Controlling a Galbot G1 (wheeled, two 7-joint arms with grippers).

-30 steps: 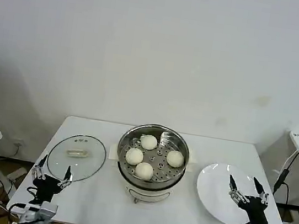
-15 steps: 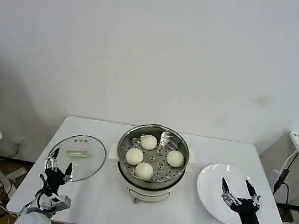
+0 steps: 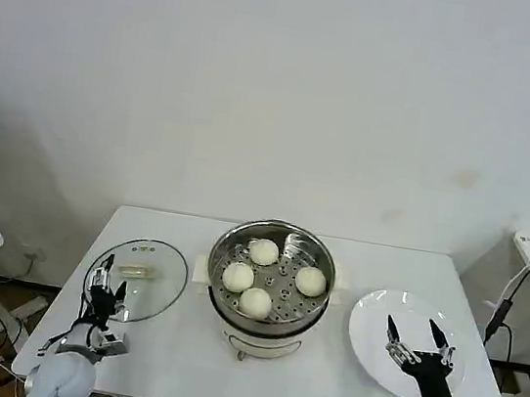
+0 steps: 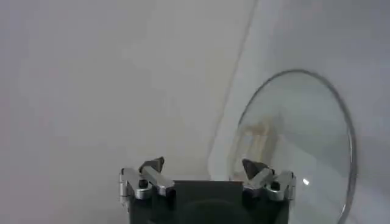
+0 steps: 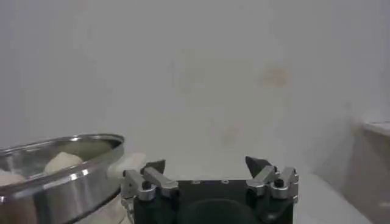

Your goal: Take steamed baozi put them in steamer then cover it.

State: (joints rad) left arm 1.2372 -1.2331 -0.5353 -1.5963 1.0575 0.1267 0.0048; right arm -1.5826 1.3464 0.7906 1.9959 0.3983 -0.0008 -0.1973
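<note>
Head view, from the near edge outward: the left hand (image 3: 107,285) hangs with its fingers spread and gripping nothing, at the near rim of the cover (image 3: 136,278), having come forward and inward from the tabletop's near left corner, where it hovered a second ago. The right hand (image 3: 418,345), likewise spread wide and empty, hovers well above the near part of the white plate (image 3: 376,325), slightly nearer the robot than it was a second ago. The cover lies flat on the white tabletop (image 3: 379,264) just left of the steamer (image 3: 271,272), its pale handle (image 3: 135,270) facing up; in the left wrist view the glass disc (image 4: 292,137) sits just beyond the parted fingertips. At the tabletop's middle the steamer stands uncovered on its white base, and all four steamed baozi (image 3: 255,301) already rest on its perforated tray, unchanged from the earlier frames; its steel wall and two buns show at the edge of the right wrist view (image 5: 58,173). By the look of it only the covering remains. The cover is likely rigid, fairly heavy, slick across the glass and breakable if dropped or knocked against the pot's rim, so the oblong handle at its centre looks the sound place to grip, not the thin metal edge lying flush on the tabletop.
</note>
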